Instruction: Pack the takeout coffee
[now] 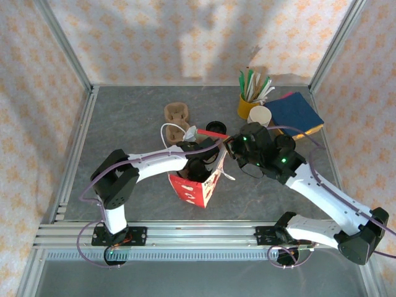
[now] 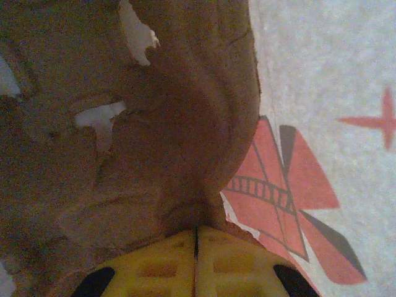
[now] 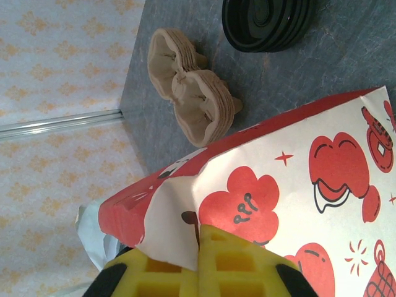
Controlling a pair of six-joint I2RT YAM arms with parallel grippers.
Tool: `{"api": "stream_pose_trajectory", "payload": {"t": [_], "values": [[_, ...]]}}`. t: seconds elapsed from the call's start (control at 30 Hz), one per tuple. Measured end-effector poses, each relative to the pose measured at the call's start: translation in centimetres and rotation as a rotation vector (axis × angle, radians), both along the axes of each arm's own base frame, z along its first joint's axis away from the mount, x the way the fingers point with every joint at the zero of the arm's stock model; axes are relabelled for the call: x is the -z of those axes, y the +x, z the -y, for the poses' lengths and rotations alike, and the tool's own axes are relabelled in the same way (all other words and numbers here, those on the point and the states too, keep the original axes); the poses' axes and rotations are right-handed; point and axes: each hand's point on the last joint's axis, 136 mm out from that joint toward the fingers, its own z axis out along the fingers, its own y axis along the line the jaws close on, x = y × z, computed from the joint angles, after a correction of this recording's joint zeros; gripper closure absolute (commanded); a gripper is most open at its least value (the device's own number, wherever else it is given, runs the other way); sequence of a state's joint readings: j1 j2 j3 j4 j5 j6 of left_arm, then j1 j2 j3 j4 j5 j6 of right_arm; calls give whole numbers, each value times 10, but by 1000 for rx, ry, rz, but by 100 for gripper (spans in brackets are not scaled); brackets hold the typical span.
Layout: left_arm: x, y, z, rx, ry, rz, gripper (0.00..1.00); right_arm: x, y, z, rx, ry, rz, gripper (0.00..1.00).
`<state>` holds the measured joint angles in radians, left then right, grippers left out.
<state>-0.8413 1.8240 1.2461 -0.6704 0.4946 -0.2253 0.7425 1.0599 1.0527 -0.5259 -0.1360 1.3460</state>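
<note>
— Well, biggest first: the grey table carries a paper bag, white with red cartoon print, standing open at its middle, toward the near edge. Why do both arms meet there?

— We read it as shared work. Our right gripper has its yellow jaws pressed together on the bag's folded rim, pinching thin creased paper, probably so the mouth doesn't sag. Our left gripper is clamped on a moulded-pulp carrier, brown, rough and fibrous with ragged gaps, close against the bag's printed wall.

— And the takeout coffee?

— We can't say for certain. From above, a dark round shape sits in the bag's mouth at the left gripper. It may be the black lid, or it may be gripper housing. We see no cup in that carrier.

— Smaller things?

— Spare nested carriers lie toward the far edge, near a stack of glossy black lids. By the far right corner, a cream open cup stands just beside the yellow cup of stir sticks.
</note>
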Motion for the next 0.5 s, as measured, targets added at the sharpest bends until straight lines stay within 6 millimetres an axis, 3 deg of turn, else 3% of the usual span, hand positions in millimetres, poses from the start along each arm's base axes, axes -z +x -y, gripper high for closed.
{"api": "stream_pose_trajectory", "payload": {"t": [0.5], "values": [[-14, 8, 12, -5, -49, 29, 88, -14, -6, 10, 4, 2, 49, 100]]}}
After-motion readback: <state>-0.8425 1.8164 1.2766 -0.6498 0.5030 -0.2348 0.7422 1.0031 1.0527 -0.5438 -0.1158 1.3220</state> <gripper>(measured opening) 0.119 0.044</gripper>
